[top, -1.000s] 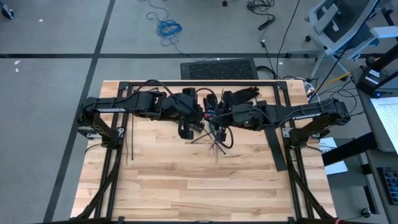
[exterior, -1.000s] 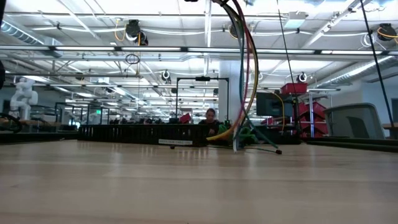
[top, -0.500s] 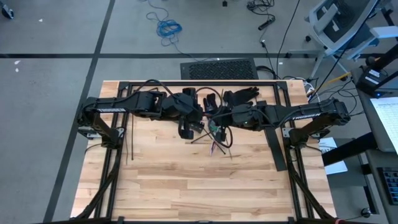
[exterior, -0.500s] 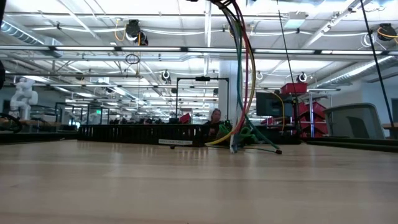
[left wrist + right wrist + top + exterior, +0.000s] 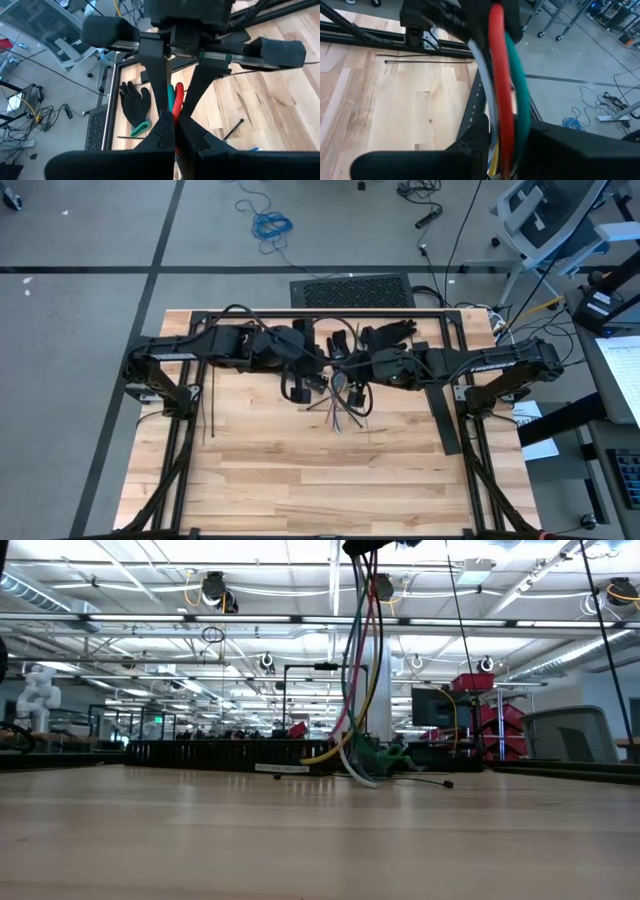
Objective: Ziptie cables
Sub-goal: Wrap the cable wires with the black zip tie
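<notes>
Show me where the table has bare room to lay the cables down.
The wide strip of table along the near edge, between the two arm stands, is bare. So is the patch right of the zipties. It is crowded at the middle back, where both grippers meet over the cables, and beside the black rail.

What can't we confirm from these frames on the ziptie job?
- Whether any ziptie is around the cables: high view too small, the arms cover the spot.
- Right gripper finger gap: the cables fill the right wrist view.
- What holds the bundle's top: cut off by the low view's upper edge.
- Left gripper: fingers meet, any strip between them is too thin to see.
</notes>
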{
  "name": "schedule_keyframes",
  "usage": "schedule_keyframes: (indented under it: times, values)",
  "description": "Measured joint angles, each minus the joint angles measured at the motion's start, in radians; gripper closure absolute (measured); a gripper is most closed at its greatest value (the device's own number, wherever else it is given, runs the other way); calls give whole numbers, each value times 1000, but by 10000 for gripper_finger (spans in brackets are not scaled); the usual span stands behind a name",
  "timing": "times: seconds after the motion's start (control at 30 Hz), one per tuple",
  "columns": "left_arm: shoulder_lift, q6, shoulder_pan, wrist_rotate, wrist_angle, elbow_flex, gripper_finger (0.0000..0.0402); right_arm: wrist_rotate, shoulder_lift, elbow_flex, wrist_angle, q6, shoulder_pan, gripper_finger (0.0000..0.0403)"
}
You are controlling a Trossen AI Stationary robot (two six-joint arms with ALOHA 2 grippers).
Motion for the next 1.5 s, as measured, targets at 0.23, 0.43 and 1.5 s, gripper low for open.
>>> schedule_keyframes:
  times: [0.23,0.43,1.5]
  values:
    - [0,0,0,0,0,40,400,0,0,0,0,3,0,351]
    - [-1,0,0,-6,6,51,400,-1,0,-1,-1,3,0,351]
    - [-1,-182,16,-52,-355,41,400,-54,-50,-2,95,-92,59,185]
